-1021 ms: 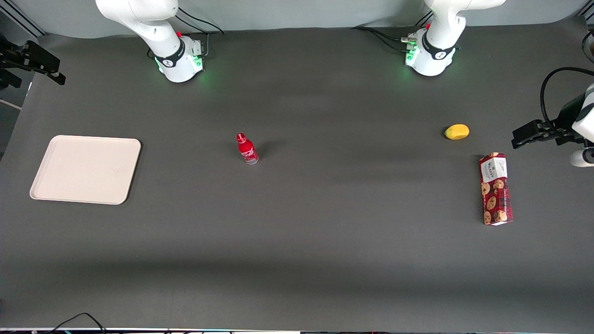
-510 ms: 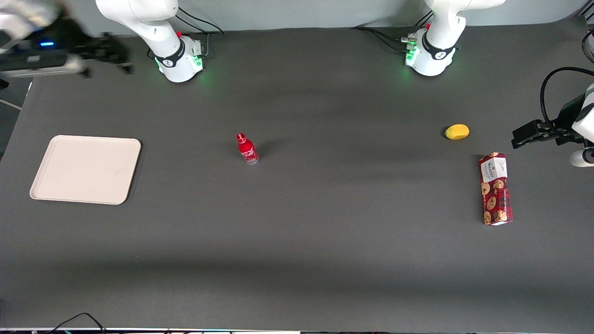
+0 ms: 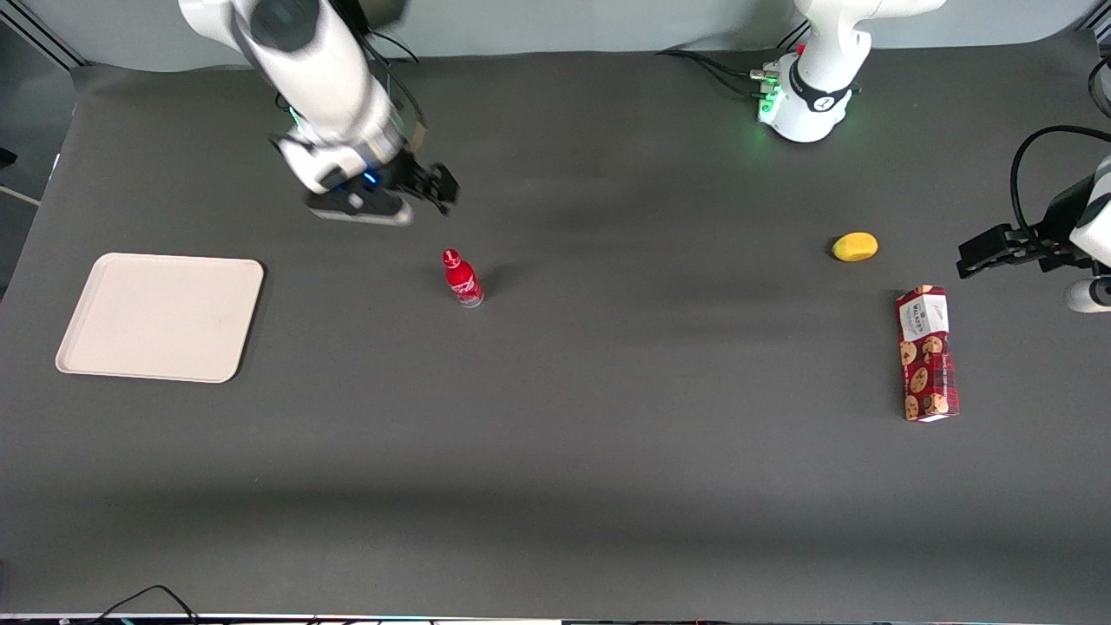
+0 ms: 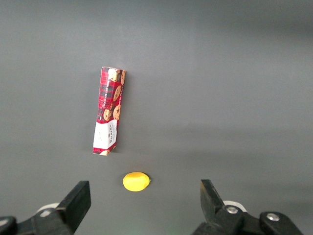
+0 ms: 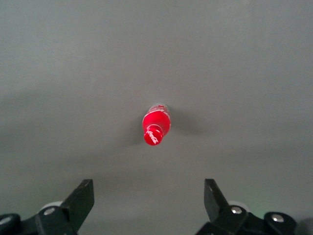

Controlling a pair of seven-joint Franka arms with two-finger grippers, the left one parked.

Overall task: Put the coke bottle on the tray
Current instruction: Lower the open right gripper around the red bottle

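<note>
Dark grey table (image 3: 608,451), tool (image 3: 438,187) above

Red coke bottle (image 3: 462,279), cream-white tray (image 3: 161,317)

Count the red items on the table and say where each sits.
2: the coke bottle stands mid-table, nearer the front camera than the open pincer; the cookie box lies toward the parked arm's end.

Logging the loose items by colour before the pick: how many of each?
Red: 2, the coke bottle and cookie box
Cream-white: 1, the tray
Yellow: 1, the lemon-like fruit
Total: 4
The open gripper hovers near the bottle.
</note>
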